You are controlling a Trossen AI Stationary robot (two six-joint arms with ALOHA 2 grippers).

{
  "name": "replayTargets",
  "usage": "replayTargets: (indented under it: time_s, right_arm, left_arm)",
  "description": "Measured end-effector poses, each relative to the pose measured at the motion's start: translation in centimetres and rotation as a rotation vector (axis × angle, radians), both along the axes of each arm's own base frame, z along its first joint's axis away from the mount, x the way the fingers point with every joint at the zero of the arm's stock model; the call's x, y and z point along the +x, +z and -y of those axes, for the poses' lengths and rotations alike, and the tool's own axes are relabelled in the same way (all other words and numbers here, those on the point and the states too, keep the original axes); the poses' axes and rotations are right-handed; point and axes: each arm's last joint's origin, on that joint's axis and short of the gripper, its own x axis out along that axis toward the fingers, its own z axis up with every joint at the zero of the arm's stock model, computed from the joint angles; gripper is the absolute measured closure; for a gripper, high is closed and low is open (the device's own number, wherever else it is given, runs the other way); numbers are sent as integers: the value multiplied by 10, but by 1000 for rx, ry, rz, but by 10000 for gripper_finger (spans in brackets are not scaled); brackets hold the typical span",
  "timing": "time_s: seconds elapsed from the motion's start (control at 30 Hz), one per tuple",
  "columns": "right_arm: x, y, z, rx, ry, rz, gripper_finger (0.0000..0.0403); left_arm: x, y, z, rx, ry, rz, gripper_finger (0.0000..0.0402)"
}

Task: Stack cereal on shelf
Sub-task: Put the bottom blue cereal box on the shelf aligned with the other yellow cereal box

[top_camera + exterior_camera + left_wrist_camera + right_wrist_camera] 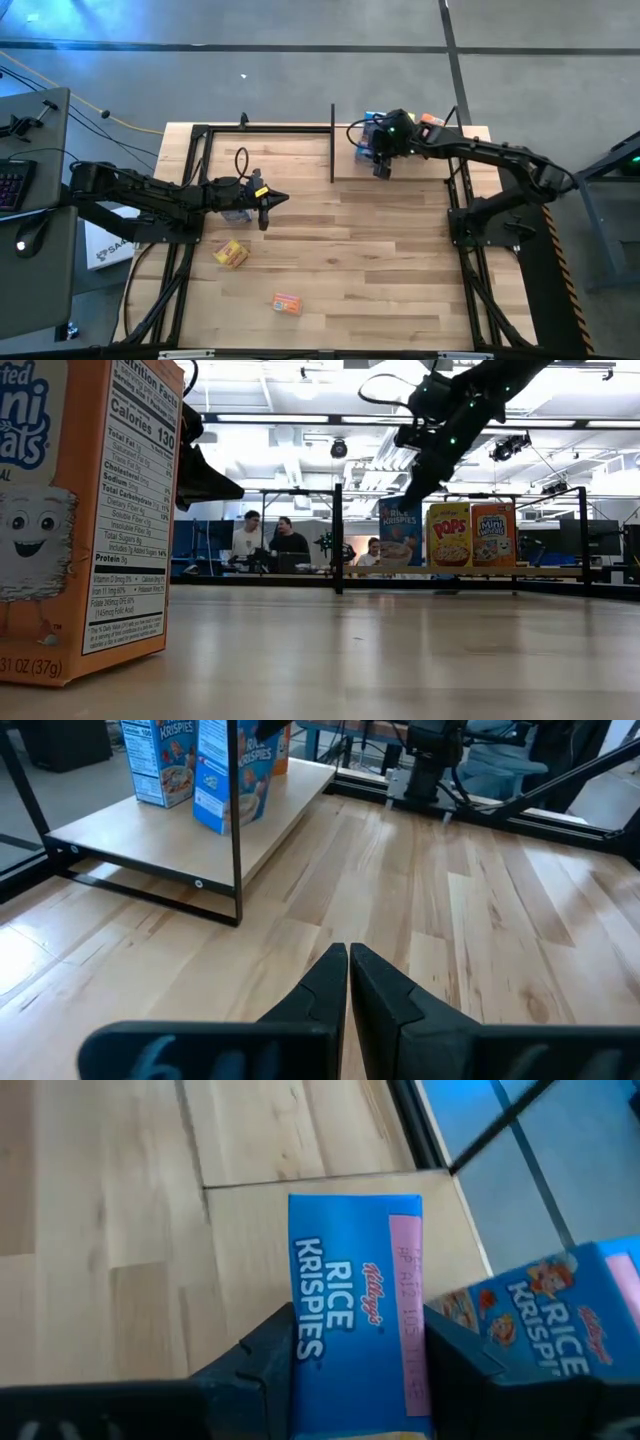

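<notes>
The right gripper (355,1355) is shown over the shelf (420,165) at the far right of the table (380,260), its two fingers clamped on the sides of a blue Rice Krispies box (355,1310); in the right wrist view a second blue Rice Krispies box (560,1325) is seen just beside the held one, over the light-wood board. In the low view the right arm is seen reaching down from above toward the shelf, on which a blue box (400,530), a yellow Pops box (449,535) and an orange Mini-Wheats box (493,534) are stood upright in a row to the right of a black post (338,538). The left gripper (348,982) is held above bare planks at the left-centre of the table, its fingers pressed together with nothing between them. Two further boxes are left lying on the near part of the tabletop: a yellow box (231,254) and, well apart from it, an orange box (287,304). A large orange Mini-Wheats box (85,510) is seen close to the low camera. People (268,542) are seated in the room beyond the table.
</notes>
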Motion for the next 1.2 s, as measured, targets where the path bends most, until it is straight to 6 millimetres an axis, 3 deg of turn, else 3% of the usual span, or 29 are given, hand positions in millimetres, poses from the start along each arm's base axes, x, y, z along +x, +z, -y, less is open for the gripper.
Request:
replayTargets:
  time_s: [0.6, 0.87, 1.1, 1.2]
  right_arm:
    - [0, 1, 5, -105, -139, -30, 158]
    - [5, 13, 5, -132, -193, 21, 148]
    - [14, 51, -22, -164, -176, 134, 148]
    - [13, 55, -41, -99, -169, 131, 157]
  left_arm:
    - [0, 0, 0, 0, 1, -3, 392]
    - [0, 0, 0, 0, 1, -3, 392]
    - [0, 0, 0, 1, 4, -3, 392]
    - [0, 0, 0, 2, 3, -3, 392]
